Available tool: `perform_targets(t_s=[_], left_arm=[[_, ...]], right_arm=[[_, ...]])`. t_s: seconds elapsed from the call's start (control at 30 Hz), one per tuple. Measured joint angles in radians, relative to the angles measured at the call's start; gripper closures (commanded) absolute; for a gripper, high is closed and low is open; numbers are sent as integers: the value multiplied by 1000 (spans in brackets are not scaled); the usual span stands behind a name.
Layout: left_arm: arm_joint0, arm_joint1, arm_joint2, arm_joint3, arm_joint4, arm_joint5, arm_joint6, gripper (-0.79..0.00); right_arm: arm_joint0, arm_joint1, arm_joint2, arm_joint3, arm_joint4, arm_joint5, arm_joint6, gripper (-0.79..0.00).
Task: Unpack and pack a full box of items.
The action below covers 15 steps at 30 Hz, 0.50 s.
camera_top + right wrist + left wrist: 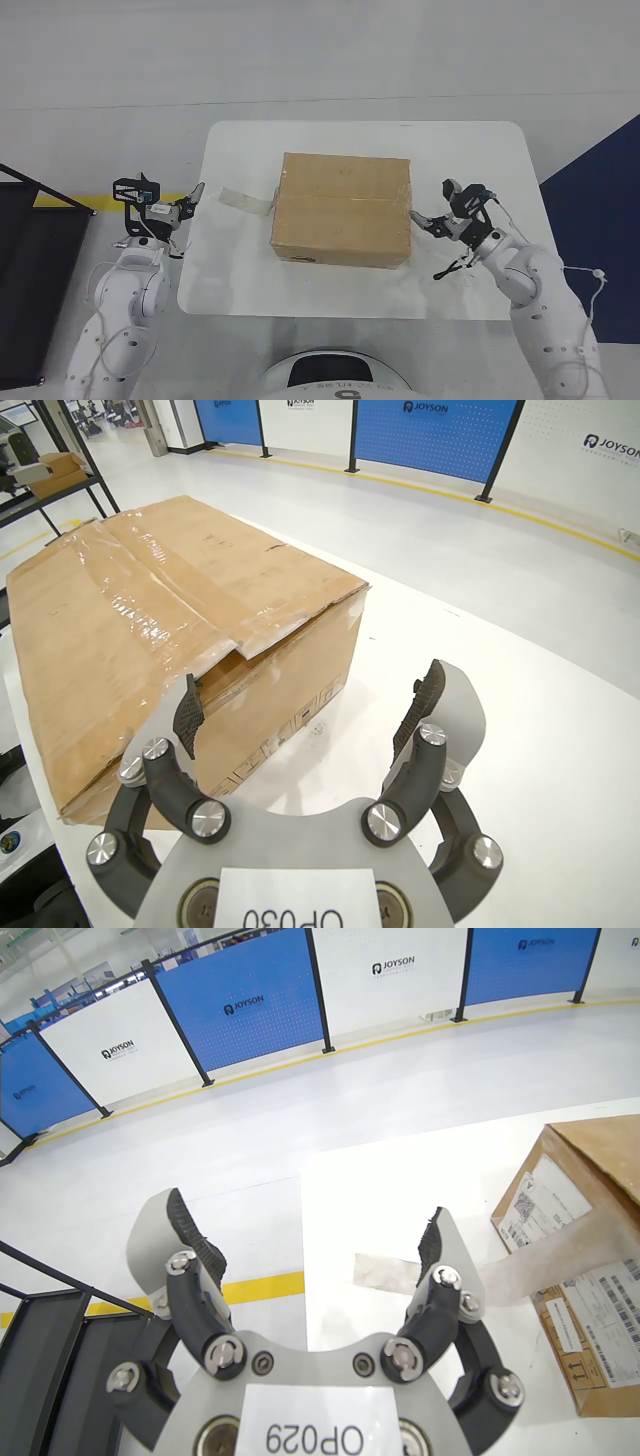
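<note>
A brown cardboard box (342,208) sits closed in the middle of the white table (470,160), its top flaps covered by clear tape. A strip of tape (243,199) hangs off its end and lies on the table. My left gripper (190,199) stands open at the table's edge beside that strip, with nothing between its fingers (199,1243). On the opposite side, my right gripper (432,210) is open close to the box's end face (280,695), apart from it. In the left wrist view the box (575,1248) carries shipping labels and the tape strip (385,1270) reaches toward the gripper.
A dark metal rack (30,270) stands off the table beside the left arm. A yellow floor line (260,1285) runs under the table's edge. Blue and white partition panels (240,1013) fence the floor beyond. Bare table lies in front of and behind the box.
</note>
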<state>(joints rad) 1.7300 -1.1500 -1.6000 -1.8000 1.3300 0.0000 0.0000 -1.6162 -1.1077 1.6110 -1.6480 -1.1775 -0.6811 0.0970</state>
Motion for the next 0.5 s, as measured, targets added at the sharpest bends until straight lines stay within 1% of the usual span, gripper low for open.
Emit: perform_targets(t_s=[0.17, 0.3, 0.4, 0.5], left_arm=[[0, 0, 0, 0, 0, 0, 0, -785], [0, 0, 0, 0, 0, 0, 0, -785], [0, 0, 0, 0, 0, 0, 0, -785], [0, 0, 0, 0, 0, 0, 0, -785]], right_arm=[[25, 1, -16, 19, 13, -2, 28, -785], [25, 4, -23, 18, 18, -45, 19, -785], [23, 9, -20, 33, 71, -134, -8, -785], [30, 17, 0, 70, 144, -263, -26, -785]])
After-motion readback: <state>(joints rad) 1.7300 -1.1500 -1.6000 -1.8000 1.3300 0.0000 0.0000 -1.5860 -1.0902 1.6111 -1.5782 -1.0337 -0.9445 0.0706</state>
